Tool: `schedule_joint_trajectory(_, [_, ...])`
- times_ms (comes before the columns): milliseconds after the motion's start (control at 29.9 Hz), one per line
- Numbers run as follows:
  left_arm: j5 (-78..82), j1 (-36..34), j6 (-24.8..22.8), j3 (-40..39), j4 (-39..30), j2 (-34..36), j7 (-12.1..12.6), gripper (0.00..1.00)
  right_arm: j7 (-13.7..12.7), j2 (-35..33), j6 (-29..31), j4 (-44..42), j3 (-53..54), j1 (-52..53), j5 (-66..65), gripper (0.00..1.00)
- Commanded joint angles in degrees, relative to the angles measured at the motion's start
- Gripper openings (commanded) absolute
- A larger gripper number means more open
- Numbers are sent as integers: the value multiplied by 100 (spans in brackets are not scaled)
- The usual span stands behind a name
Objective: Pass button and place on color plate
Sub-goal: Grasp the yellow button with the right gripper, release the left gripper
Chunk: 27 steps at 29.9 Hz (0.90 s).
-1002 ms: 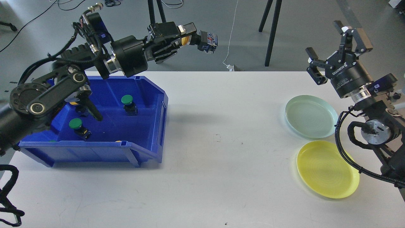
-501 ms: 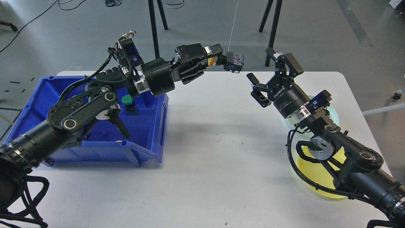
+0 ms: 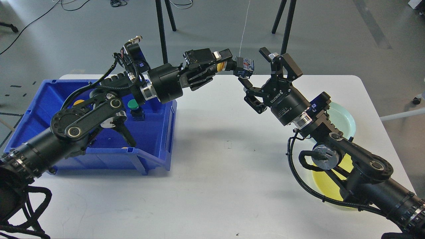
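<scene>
My left gripper (image 3: 223, 61) is shut on a yellow-capped button (image 3: 236, 65), whose black body with a blue and red label sticks out to the right, high above the table's far middle. My right gripper (image 3: 262, 74) is open, its fingers (image 3: 286, 64) spread just right of and below the button's body, close to it but apart. The yellow plate (image 3: 345, 164) and the pale green plate (image 3: 343, 118) lie at the right, both partly hidden by my right arm.
A blue bin (image 3: 164, 132) stands at the left with a green-capped button (image 3: 134, 107) inside; my left arm covers much of it. Black tripod legs (image 3: 285, 26) stand beyond the table's far edge. The white table (image 3: 212, 186) shows bare in the middle and front.
My right gripper has moved left and slightly down toward the held button, staying open. My left gripper with the button has stayed nearly still after its earlier swing to the right.
</scene>
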Motion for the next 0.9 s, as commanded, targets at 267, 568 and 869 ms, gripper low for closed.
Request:
schedule_joint_trajectory(267, [0, 4, 0, -9, 7, 0, 0, 11, -1, -3, 32, 101, -97, 40, -17, 99])
schedule_joint_trajectory(568, [0, 4, 0, -9, 7, 0, 0, 11, -1, -152, 173, 250, -264, 84, -17, 98])
schedule_joint_trajectory(869, [0, 4, 0, -9, 7, 0, 0, 11, -1, -161, 173, 250, -281, 136, 0, 97])
